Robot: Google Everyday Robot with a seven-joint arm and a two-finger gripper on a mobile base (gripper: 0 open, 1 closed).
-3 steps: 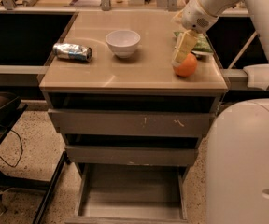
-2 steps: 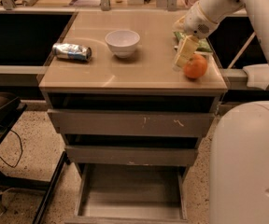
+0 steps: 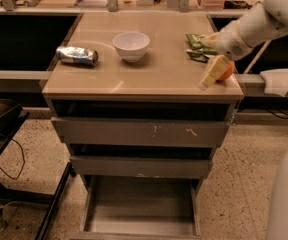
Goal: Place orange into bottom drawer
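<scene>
The orange (image 3: 228,72) is at the right end of the cabinet top, near its front right corner, half hidden behind a pale yellow finger (image 3: 211,73). My gripper (image 3: 217,75) reaches in from the upper right on the white arm and is open at the orange, at or just above the top. The bottom drawer (image 3: 141,209) is pulled open below, near the floor, and its flat floor is bare.
A white bowl (image 3: 131,45) stands mid-top. A crushed silver can (image 3: 77,55) lies at the left. A green snack bag (image 3: 198,46) lies just behind the gripper. The two upper drawers (image 3: 139,131) stand slightly ajar. The white robot body shows at the lower right edge.
The gripper has moved to the right along the cabinet top with the orange, from mid-right to the front right corner.
</scene>
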